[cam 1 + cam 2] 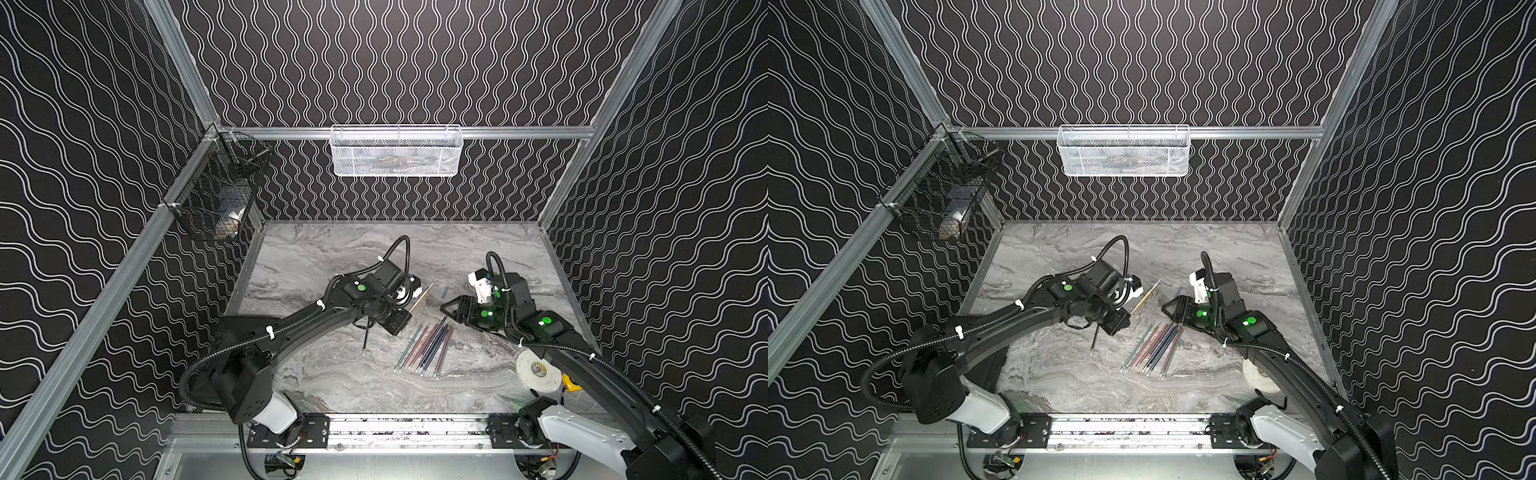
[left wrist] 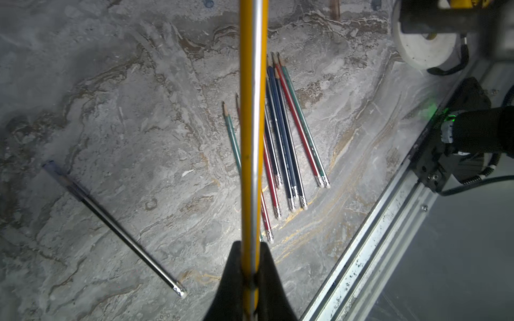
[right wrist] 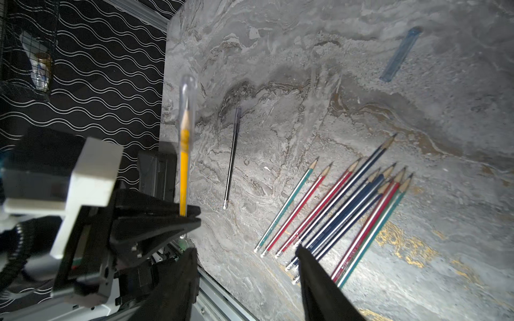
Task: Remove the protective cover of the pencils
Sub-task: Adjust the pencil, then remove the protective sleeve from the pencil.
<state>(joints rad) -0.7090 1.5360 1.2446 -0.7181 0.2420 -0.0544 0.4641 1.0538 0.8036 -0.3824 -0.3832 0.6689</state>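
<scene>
fig. left gripper [image 2: 250, 251] clenched on the yellow pencil [image 2: 251, 125] near its eraser end, with the shaft raised off the table [image 1: 332, 257]. the right gripper [image 3: 245, 248] stands near, jaws apart and nothing between them. the clear cover [image 3: 187, 94] sits over the yellow pencil's sharpened tip. the bare-tipped pencils [image 3: 347, 208] lie fanned on the table between the arms, and the black pencil [image 2: 111, 222] lies alone beside them. hazards, as i judge them: the grip is far from the tip, so a sideways pull on the cover could pivot or slide the pencil in the left jaws. closing low would pinch wood, not cover. a right finger hanging over the fan could scatter it on the approach. only the right wrist view shows the clear cover and a loose blue cover [image 3: 402, 52] lying well apart. the left wrist view crops the yellow tip, but shows a bluish cover on the black pencil's tip. in both top views the covers are too small to make out.
</scene>
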